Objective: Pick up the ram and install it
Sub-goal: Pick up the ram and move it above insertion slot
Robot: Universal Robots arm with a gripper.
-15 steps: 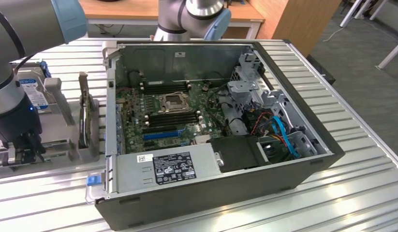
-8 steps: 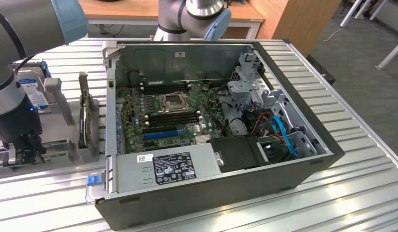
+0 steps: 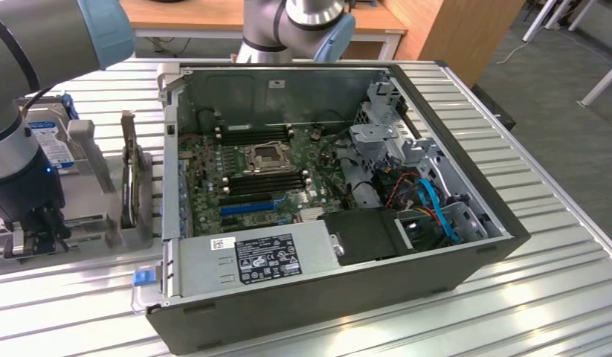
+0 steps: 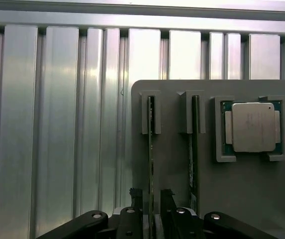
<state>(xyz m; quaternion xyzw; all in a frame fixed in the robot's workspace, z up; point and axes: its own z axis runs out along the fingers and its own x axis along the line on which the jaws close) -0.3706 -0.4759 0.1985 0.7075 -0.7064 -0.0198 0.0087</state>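
Two rams stand on edge in slots of a grey holder plate (image 4: 172, 164). One ram (image 4: 151, 149) runs straight between my fingers; the other ram (image 4: 194, 149) stands parallel beside it. My gripper (image 4: 151, 201) is open, with one black finger (image 4: 136, 199) on each side of the first ram and a small gap to each. In the exterior view the gripper (image 3: 33, 234) hangs low over the grey fixture at the exterior view's left, outside the open computer case (image 3: 484, 245). Black memory slots (image 3: 271, 181) lie on the motherboard beside the processor socket (image 3: 264, 157).
A square silver processor chip (image 4: 252, 127) rests in a pocket of the same plate. A blue-labelled hard drive (image 3: 53, 141) and an upright dark part (image 3: 135, 182) stand in the fixture. The power supply (image 3: 261, 256) and cables (image 3: 435, 204) fill the case's near side. Ribbed metal table (image 4: 58, 124) surrounds everything.
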